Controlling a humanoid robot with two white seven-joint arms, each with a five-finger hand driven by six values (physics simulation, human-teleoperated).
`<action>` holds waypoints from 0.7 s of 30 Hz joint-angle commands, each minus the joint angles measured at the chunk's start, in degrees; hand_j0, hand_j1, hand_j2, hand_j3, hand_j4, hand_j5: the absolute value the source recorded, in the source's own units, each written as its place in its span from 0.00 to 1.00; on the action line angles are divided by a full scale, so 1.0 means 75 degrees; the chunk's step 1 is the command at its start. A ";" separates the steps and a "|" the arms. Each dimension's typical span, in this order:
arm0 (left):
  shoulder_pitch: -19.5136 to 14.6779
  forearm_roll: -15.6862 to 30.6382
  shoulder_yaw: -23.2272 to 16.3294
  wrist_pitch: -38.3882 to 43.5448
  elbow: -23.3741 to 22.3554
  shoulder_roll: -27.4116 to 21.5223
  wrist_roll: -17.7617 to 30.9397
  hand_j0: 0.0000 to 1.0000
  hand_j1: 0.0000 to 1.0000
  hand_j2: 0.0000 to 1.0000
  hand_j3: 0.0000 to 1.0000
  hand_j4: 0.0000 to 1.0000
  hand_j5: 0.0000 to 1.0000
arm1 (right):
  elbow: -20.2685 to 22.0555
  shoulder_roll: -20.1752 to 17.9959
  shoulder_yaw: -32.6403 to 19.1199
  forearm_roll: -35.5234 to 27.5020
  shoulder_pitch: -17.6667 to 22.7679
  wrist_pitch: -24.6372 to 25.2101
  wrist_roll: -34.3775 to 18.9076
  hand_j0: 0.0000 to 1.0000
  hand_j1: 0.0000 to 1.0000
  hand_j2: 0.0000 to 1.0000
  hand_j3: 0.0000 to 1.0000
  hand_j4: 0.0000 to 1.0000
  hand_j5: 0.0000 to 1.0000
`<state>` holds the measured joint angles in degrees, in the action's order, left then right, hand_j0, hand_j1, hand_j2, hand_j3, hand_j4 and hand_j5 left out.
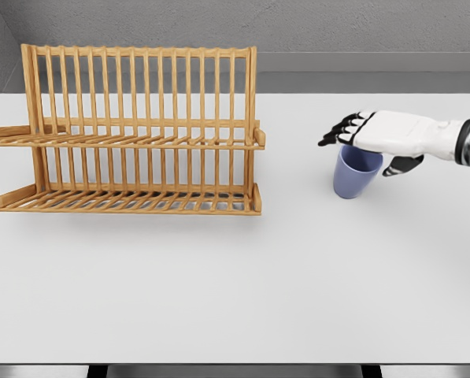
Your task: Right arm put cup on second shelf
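a white table [235, 283] fills most of the head view, with a grey wall behind it. on the left half stands a wooden dish rack [136, 130] with two slatted shelves: a lower shelf [132, 201] resting on the tabletop and an upper shelf [124, 140] partway up, both backed by a row of upright slats that rises to a top rail. both shelves carry nothing. well apart from the rack, on the right side of the table, stands a blue cup [356, 172], upright with its mouth facing up, tapering toward its base, which sits on the tabletop. the right hand [384, 138] comes in from the right edge on a white forearm with a dark wrist band, and lies palm down across the top of the cup, covering the far part of the rim. its dark-tipped fingers [341, 131] reach out to the left past the cup, held fairly straight and slightly spread, and do not wrap the cup wall. a dark thumb [402, 164] shows below the palm just beside the right side of the cup; whether it touches the cup cannot be told. the hand looks loose and unclenched rather than clamped on the cup, though contact between palm and rim cannot be settled from this angle. the left arm does not appear in the view.
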<state>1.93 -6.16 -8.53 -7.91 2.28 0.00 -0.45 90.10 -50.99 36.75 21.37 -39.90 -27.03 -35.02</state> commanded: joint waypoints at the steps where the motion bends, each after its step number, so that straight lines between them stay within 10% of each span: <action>1: 0.0000 0.0001 0.0001 0.0000 0.0001 0.0000 0.0001 1.00 1.00 1.00 1.00 1.00 1.00 | -0.0083 0.0049 0.0080 -0.0013 0.0000 0.0018 0.0003 1.00 1.00 1.00 1.00 1.00 1.00; 21: 0.0000 0.0001 0.0001 0.0000 0.0001 0.0000 0.0001 1.00 1.00 1.00 1.00 1.00 1.00 | -0.0997 0.0423 0.0080 0.0081 -0.0129 0.0006 0.0003 1.00 1.00 1.00 1.00 1.00 1.00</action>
<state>1.93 -6.16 -8.53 -7.91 2.28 0.00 -0.45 83.38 -48.07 37.39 22.11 -40.87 -27.07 -35.02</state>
